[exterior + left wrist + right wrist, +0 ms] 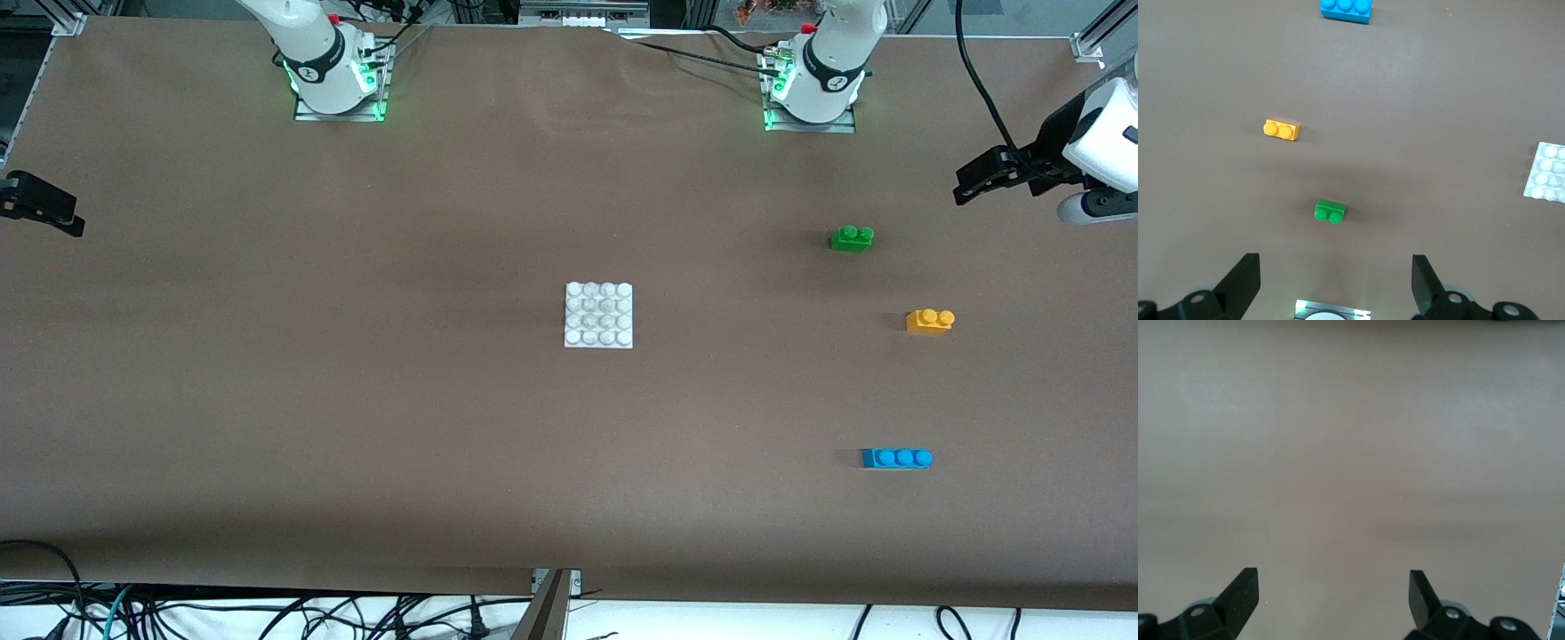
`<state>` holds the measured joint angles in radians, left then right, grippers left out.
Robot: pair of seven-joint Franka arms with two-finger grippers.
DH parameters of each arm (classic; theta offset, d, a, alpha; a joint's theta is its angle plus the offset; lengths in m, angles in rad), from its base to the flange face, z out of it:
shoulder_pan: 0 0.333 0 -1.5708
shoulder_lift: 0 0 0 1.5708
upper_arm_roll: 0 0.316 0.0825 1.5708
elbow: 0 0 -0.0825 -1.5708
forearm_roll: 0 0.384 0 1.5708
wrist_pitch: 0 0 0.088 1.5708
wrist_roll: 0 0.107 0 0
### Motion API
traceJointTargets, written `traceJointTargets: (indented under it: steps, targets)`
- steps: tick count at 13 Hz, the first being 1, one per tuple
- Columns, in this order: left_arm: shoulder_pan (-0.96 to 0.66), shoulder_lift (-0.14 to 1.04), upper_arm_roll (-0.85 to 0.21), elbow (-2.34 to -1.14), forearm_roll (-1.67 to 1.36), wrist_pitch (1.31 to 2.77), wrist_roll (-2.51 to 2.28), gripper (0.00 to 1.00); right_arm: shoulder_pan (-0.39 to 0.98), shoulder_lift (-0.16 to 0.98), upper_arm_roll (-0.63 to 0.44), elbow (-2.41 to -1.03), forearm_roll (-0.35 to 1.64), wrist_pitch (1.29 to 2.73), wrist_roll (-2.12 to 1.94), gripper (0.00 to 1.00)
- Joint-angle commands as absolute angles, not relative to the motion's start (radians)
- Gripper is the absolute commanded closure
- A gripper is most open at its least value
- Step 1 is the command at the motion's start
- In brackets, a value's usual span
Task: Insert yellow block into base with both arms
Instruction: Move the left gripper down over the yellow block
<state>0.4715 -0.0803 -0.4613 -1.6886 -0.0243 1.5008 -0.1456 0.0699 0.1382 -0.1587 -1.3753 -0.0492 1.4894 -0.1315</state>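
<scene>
Well apart from yellow block (929,321): left end effector (969,182), fingers spread, empty.

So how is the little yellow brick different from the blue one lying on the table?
The yellow block has two studs on top, while the blue brick has three and is longer. The yellow block lies farther from the front camera, between the blue brick and the green brick. Both rest studs-up on the brown table, untouched by either pincer.

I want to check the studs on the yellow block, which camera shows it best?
The left wrist view: the yellow block lies unobstructed, both studs clear, between the green brick and the blue brick. The front view shows it smaller. The right wrist view shows only bare table.
</scene>
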Motion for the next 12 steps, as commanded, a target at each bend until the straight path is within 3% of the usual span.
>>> traceJointTargets:
  steps: [1, 4, 7, 12]
  targets:
    - [0.48, -0.078, -0.465, -1.678, -0.043, 1.503, -0.121, 0.0, 0.066, 0.115, -0.15, -1.402, -0.058, 1.493, -0.144, 0.0]
    - [0.471, -0.074, -0.489, -1.687, -0.028, 1.502, -0.121, 0.0, 0.066, 0.121, -0.15, -1.404, -0.058, 1.494, -0.146, 0.0]
    - [0.491, 0.021, -0.482, -1.687, -0.028, 1.508, -0.12, 0.0, 0.067, 0.121, -0.15, -1.404, -0.058, 1.494, -0.144, 0.0]
    - [0.614, 0.273, -0.479, -1.697, 0.087, 1.764, 0.029, 0.01, 0.08, 0.132, -0.149, -1.402, -0.058, 1.505, -0.135, 0.0]
